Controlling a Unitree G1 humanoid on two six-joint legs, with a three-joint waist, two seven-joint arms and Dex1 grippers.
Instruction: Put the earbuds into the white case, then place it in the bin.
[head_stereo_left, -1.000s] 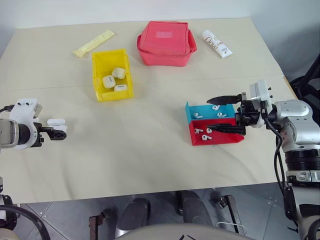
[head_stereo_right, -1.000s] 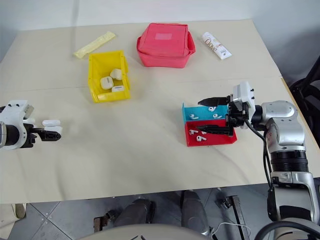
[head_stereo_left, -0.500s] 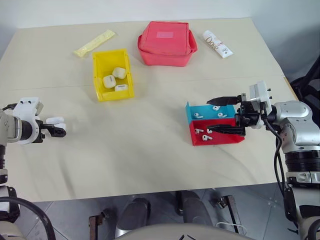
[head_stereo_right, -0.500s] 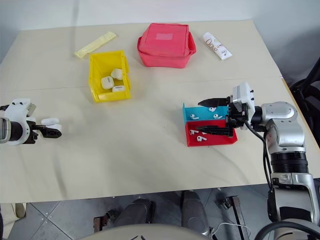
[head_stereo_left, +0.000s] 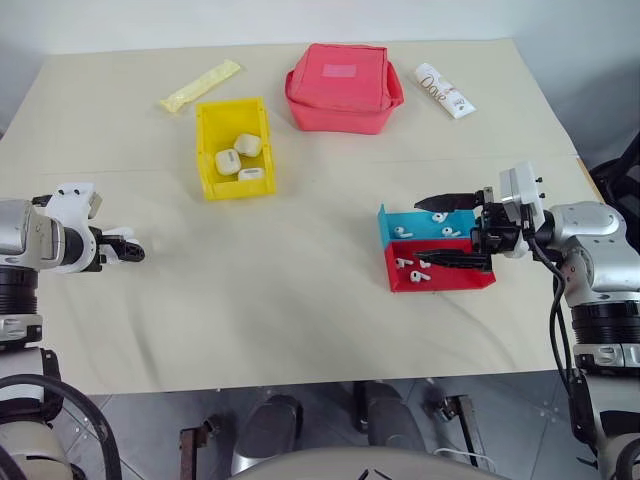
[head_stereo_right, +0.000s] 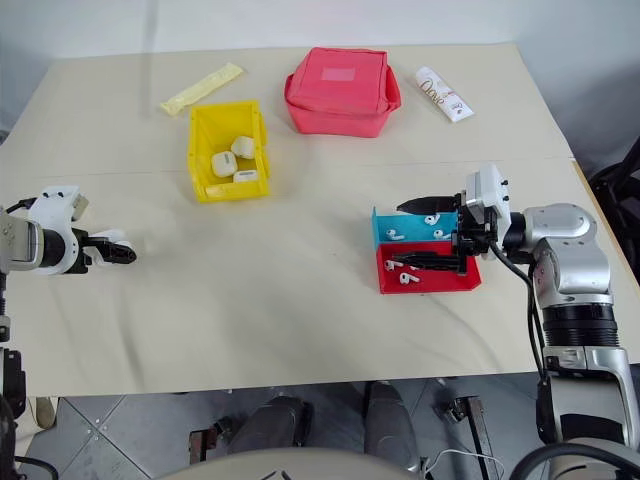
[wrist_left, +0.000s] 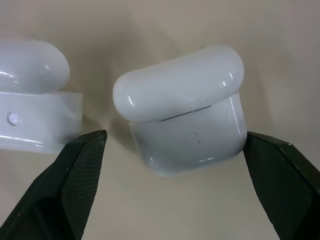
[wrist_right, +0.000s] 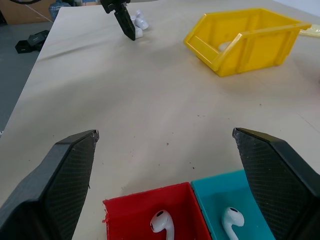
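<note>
My left end effector (head_stereo_left: 128, 250) hangs wide open over the table's (head_stereo_left: 300, 290) left edge, a closed white case (wrist_left: 182, 110) lying between its fingers, gripped by neither, a second case (wrist_left: 32, 95) just beside. The bin (head_stereo_left: 232, 148) farther back holds three cases. My right end effector (head_stereo_left: 440, 230), also wide open and empty, hovers over the blue tray (head_stereo_left: 385, 222) and red tray (head_stereo_left: 440, 282) holding earbuds (head_stereo_left: 416, 271).

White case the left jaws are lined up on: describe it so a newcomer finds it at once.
On the table's left edge, the left gripper brackets a closed white case with open jaws. Its twin lies just outside them, and three more sit in the yellow bin.
</note>
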